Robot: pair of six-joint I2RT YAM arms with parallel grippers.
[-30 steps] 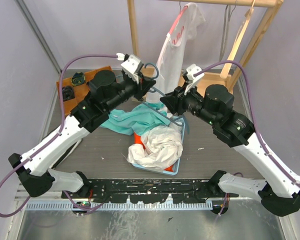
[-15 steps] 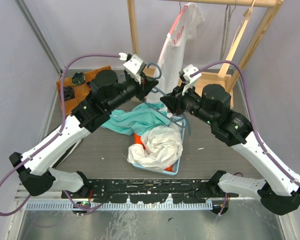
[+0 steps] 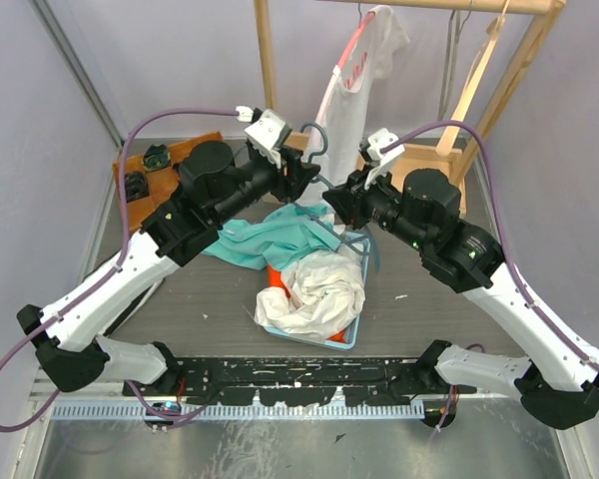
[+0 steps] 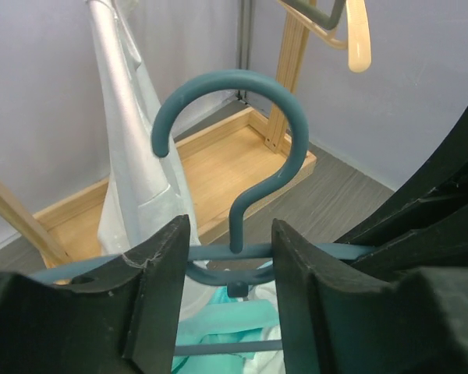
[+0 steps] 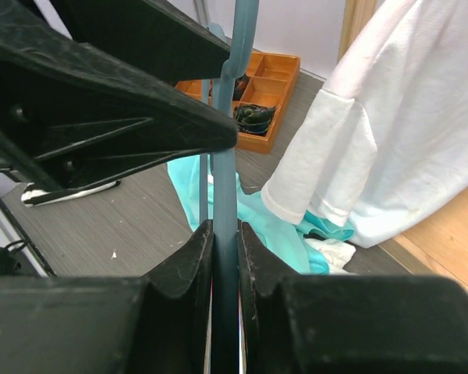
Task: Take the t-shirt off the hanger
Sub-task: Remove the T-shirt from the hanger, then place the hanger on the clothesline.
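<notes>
A bare teal hanger (image 3: 315,143) hangs in the air between my two grippers. My left gripper (image 3: 304,172) is open; its fingers stand either side of the hanger's neck (image 4: 235,226) without touching it. My right gripper (image 3: 335,205) is shut on the hanger's bar (image 5: 226,195). A teal t-shirt (image 3: 265,239) lies crumpled on the table below, seen under the jaws in the left wrist view (image 4: 218,327) and the right wrist view (image 5: 273,226). A white t-shirt (image 3: 351,90) hangs from the wooden rack behind.
A blue tray (image 3: 344,342) in front of the arms holds a heap of white cloth (image 3: 314,289). An orange parts box (image 3: 155,165) sits at the back left. The wooden rack (image 3: 268,60) stands at the back, with a pale empty hanger (image 3: 479,80) on it.
My left gripper has let go of the hanger's neck and opened. My right gripper's jaws have closed on the hanger's bar. The hanger's hook has risen slightly.
</notes>
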